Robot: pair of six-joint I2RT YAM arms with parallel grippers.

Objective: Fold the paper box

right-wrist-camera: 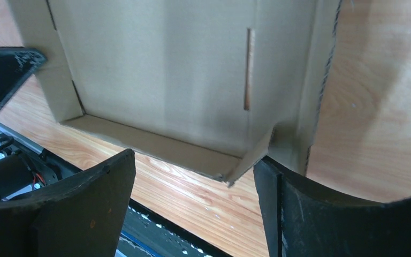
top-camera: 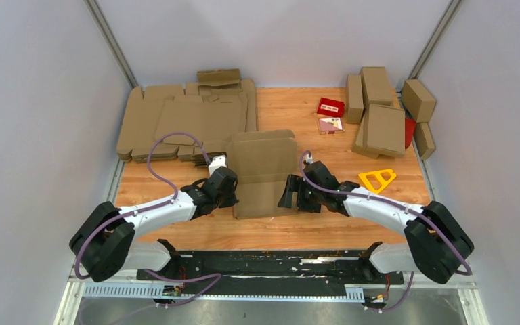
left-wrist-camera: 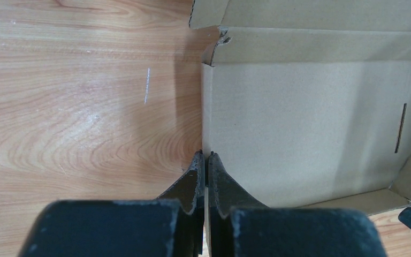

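The paper box [top-camera: 264,172] is a brown cardboard mailer half-formed in the middle of the table, its lid flap standing up at the back. My left gripper [top-camera: 233,193] is at the box's left side. In the left wrist view the gripper [left-wrist-camera: 205,155] is shut on the thin upright left wall of the paper box [left-wrist-camera: 299,123]. My right gripper [top-camera: 290,193] is at the box's right side. In the right wrist view it [right-wrist-camera: 193,158] stands open around the near right corner of the paper box [right-wrist-camera: 160,64], its right finger [right-wrist-camera: 278,198] against the side flap.
A thick pile of flat brown blanks [top-camera: 183,118] lies at the back left. Several folded brown boxes [top-camera: 382,115] are stacked at the back right, with a small red carton [top-camera: 330,106] nearby. A yellow triangular piece [top-camera: 377,179] lies behind my right arm.
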